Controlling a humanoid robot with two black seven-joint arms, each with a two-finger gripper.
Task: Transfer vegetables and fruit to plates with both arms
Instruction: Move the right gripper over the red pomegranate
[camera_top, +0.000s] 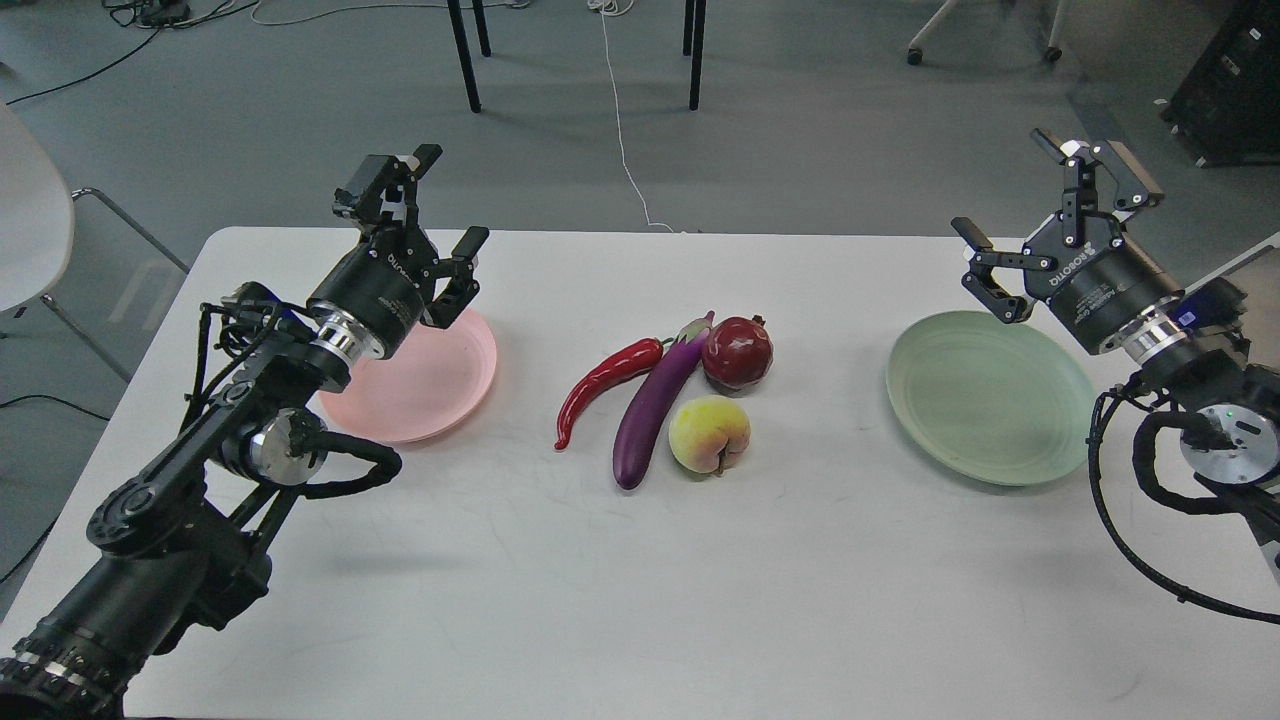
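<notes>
Our left end effector (425, 215) and right end effector (1050, 215) hang spread and empty; the long glossy red chili pepper (605, 383), at the cluster's nine o'clock, looks light and slippery, best pinched mid-body.

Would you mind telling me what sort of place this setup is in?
Probably a robotics lab or test room: a plain white table on grey flooring, loose cables trailing across the floor, and a wheeled chair base behind it. No kitchen fittings are visible.
</notes>
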